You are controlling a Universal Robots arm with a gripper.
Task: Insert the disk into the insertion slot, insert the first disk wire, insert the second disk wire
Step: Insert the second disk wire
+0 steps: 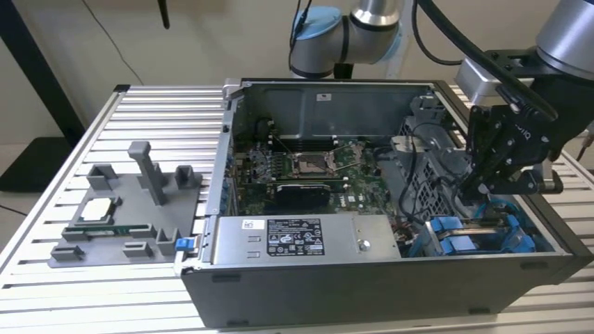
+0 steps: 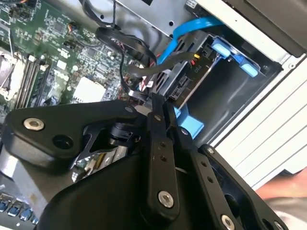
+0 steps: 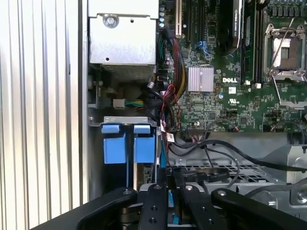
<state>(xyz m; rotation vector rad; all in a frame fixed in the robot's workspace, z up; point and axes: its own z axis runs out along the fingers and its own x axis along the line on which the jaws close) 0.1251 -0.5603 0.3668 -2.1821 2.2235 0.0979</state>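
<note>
Pincer [image 1: 474, 189] above blue-framed disk [image 1: 467, 235]

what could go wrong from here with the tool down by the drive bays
The tool is down inside the computer case beside the blue drive carriers, with loose black cables running close by; it might snag or tug one. A blue cable arches over the bay in the second wrist view, so a plug could get pushed in crooked or catch on it. The circuit board lies close by and could get knocked.
</note>
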